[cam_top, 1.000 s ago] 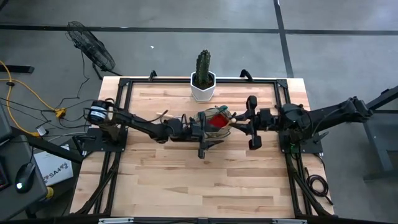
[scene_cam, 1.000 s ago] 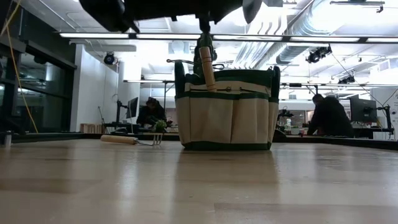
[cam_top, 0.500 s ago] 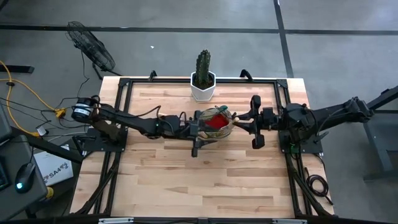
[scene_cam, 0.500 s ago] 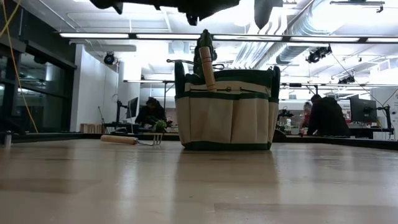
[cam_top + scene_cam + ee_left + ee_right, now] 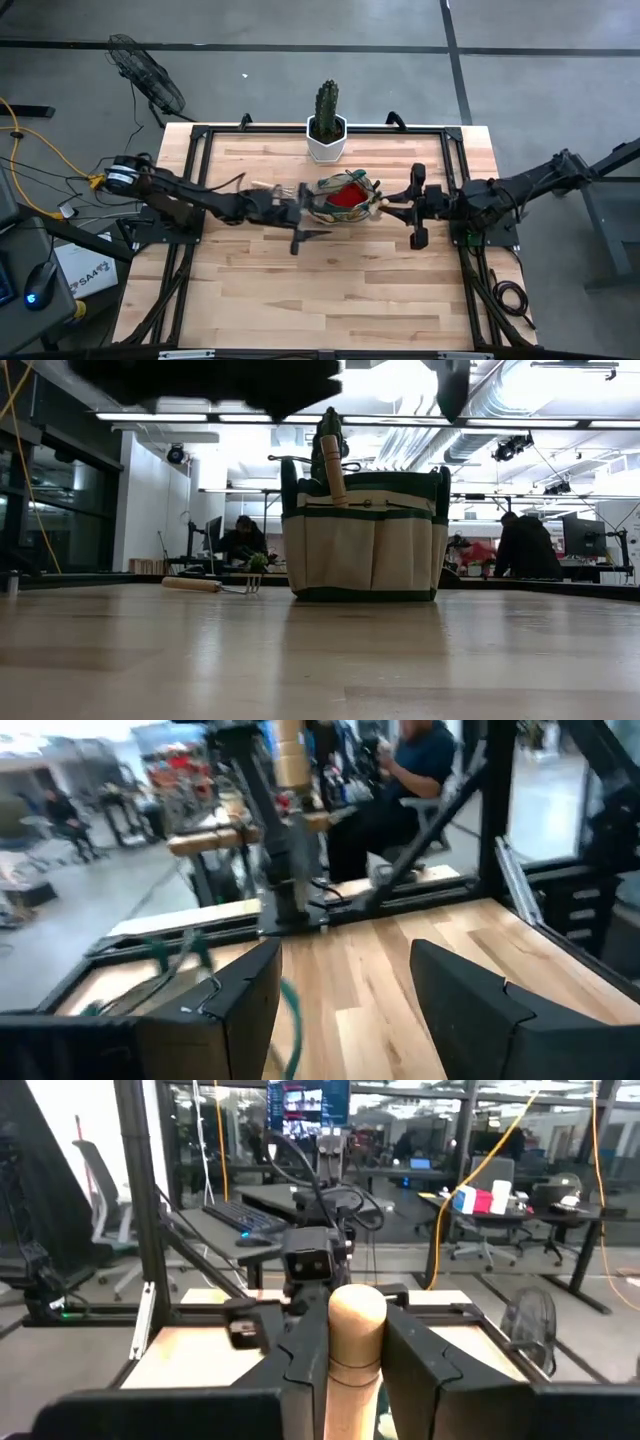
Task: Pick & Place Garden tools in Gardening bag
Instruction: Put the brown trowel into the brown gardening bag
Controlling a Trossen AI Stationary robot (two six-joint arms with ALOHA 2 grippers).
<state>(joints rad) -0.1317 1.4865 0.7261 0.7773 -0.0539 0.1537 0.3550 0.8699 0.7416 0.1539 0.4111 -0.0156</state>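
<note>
Beside the gardening bag [image 5: 343, 198], right gripper [image 5: 385, 200] grasps a wooden handle [image 5: 356, 1340]; left gripper [image 5: 303, 222] stands released on the bag's opposite side.

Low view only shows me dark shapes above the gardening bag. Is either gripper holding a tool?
Observer: Yes. The right gripper is shut on a wooden handle, at the right side of the gardening bag.
Operator: And the left one?
Observer: The left gripper is open and empty, hovering left of the bag.
Operator: Anything in the bag that I can't see from here?
Observer: From above, a red glove lies inside it.
</note>
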